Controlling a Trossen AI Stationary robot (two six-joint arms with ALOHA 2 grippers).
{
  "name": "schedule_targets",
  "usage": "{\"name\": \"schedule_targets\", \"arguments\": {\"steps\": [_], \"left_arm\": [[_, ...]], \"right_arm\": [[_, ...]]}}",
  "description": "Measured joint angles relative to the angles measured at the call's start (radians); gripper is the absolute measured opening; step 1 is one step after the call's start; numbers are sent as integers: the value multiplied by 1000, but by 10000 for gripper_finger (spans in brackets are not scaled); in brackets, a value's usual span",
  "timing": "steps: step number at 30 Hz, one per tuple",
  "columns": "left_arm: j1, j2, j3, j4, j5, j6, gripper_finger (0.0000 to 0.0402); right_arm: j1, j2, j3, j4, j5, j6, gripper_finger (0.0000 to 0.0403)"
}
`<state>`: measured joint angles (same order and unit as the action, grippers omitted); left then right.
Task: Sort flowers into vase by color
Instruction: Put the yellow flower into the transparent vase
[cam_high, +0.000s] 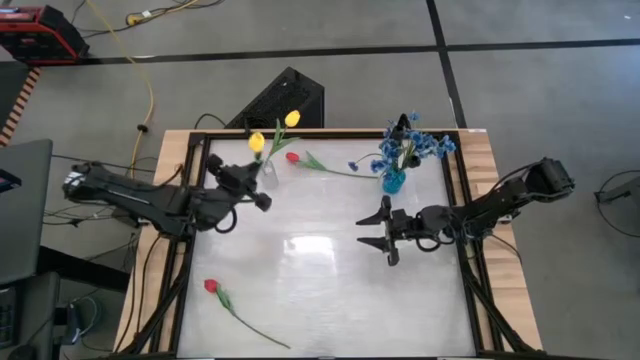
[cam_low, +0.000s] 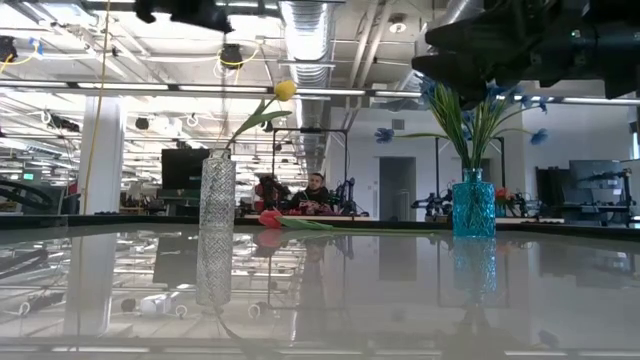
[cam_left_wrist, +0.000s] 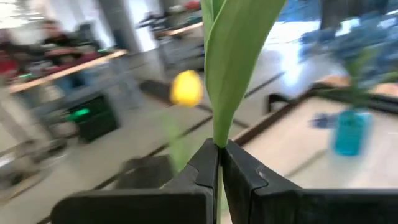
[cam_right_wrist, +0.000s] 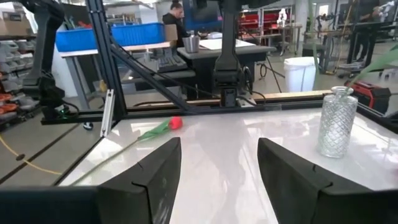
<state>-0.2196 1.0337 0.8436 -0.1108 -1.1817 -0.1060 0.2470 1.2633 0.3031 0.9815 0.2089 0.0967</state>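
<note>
- Your left hand (cam_left_wrist: 219, 165) is pinched shut on the stem of a yellow tulip (cam_high: 257, 142), just beside the clear vase (cam_high: 270, 176) at the far left of the surface (cam_high: 320, 280).
- From the left wrist you see the fingers (cam_left_wrist: 202, 168) pressed together on the stem with a broad green leaf (cam_left_wrist: 233, 56) rising from the grip. A second yellow tulip (cam_high: 291, 119) already stands in the clear vase and leans out over the far edge.
- Your right hand (cam_high: 375, 232) hovers with its fingers wide and nothing between them, right of centre, just near of the blue vase (cam_high: 393, 182).
- The blue vase holds the blue sprigs (cam_high: 415, 147); a dark flower head seems to sit among them, though you cannot tell for sure.
- Two red tulips are still lying loose: one (cam_high: 292, 157) at the far side between the two vases, the other (cam_high: 211, 286) at the near left, well apart from both hands.
- No third vase shows, so where the red ones belong is unclear.
- Risks, as a judgement: the clear vase is tall and narrow, so a sideways nudge from your left hand or the stem could tip it.
- If the stem tip misses the narrow mouth, the tulip may slide down outside.
- The leaning tulip could be dragged out as you lower the new one.
</note>
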Motion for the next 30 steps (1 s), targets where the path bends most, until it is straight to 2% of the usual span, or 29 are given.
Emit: {"name": "schedule_targets", "arguments": {"steps": [3,7,16,26,30], "left_arm": [[51,-10,0,-105,-35,-81,0],[131,-10,0,-161,14,-117,0],[238,-51,0,-104,140,-43,0],[284,-102,0,-76,184,-10,0],[318,-92,-15,-51,246,-15,0]], "right_arm": [[-1,0,0,-6,0,0,239],[-1,0,0,-11,0,0,239],[1,1,0,-77,1,19,239],[-19,1,0,-76,2,10,239],[-34,1,0,-76,2,8,239]]}}
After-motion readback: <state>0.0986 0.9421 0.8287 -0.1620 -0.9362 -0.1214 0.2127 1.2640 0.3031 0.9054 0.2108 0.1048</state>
